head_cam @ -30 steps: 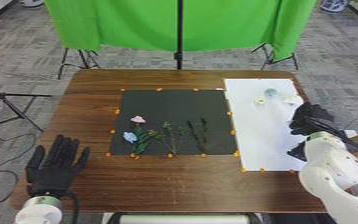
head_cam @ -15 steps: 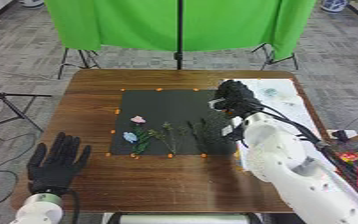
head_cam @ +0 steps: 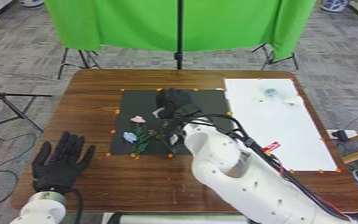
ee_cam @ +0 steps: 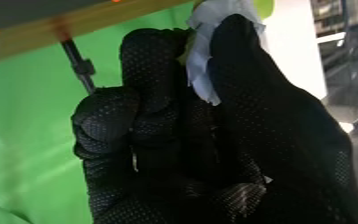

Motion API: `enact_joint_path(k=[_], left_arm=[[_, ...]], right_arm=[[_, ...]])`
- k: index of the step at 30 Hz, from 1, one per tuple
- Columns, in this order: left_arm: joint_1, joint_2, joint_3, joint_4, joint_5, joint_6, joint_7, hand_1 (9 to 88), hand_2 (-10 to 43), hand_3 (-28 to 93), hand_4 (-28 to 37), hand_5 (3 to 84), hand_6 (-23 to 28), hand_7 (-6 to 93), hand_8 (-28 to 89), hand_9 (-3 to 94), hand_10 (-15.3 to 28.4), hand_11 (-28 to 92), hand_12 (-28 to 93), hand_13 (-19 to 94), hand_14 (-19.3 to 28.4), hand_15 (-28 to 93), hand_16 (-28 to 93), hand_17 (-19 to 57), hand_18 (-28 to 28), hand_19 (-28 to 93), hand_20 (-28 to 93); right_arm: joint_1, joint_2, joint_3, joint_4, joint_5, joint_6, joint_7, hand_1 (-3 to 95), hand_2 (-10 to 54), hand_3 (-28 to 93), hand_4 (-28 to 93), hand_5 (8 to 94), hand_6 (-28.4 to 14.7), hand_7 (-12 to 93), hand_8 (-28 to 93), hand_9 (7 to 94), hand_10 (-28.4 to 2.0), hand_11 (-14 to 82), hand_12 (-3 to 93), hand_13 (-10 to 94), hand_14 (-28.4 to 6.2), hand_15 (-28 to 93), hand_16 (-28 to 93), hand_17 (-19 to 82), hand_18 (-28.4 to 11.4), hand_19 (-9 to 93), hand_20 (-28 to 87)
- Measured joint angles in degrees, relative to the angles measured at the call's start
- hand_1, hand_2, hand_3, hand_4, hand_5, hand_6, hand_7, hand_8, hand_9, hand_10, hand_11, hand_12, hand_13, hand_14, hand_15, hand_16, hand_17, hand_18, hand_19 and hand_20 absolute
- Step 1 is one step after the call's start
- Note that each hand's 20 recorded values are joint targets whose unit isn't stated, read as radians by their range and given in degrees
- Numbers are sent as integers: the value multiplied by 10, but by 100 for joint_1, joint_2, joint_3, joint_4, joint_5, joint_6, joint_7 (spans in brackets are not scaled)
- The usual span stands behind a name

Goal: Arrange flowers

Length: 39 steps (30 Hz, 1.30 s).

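The arrangement looks partway done: a pink flower (head_cam: 138, 119) and blue flower (head_cam: 130, 136) lie on the dark mat (head_cam: 140, 102), the right hand (head_cam: 174, 97) pinches a pale flower (ee_cam: 200, 75) above it, and pale-blue (head_cam: 270, 92) and white blooms (head_cam: 292, 100) remain to be placed.

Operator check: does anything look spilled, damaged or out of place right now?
Nothing clearly stands out. The pink flower and blue flower lie on the black mat. The right hand pinches a pale flower by its petals, which might crease them.
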<state>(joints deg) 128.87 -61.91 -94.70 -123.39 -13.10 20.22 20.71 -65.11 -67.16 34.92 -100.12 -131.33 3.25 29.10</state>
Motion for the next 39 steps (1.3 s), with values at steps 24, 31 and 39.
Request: enact_joint_path(k=[24,31,39], left_arm=[[-328,24,1,109,-61,285,-326,272,186,736,-283,465,71,230,-119,429,152,359,126,340,151,502,-92,-46,145,409,165],[-192,29,-38,50,-79,282,-293,272,186,736,-283,464,70,233,-119,428,149,360,126,338,149,503,-93,-46,144,411,163],[-124,29,-45,28,-61,212,-287,271,186,734,-283,460,69,230,-120,424,149,358,126,332,147,498,-93,-47,143,410,162]], right_arm=[[-93,-171,-118,390,-228,-330,-248,651,-95,669,-280,675,-15,332,54,785,-109,156,459,697,-49,453,437,411,-187,860,342],[-103,-135,-268,276,-304,-450,-147,649,-95,669,-282,664,-18,301,37,761,-116,105,411,668,-56,436,424,389,-193,843,341],[-212,-183,-57,150,28,-1080,-112,637,-95,685,-283,645,-21,226,-26,668,-144,169,253,626,-66,451,397,376,-198,838,347]])
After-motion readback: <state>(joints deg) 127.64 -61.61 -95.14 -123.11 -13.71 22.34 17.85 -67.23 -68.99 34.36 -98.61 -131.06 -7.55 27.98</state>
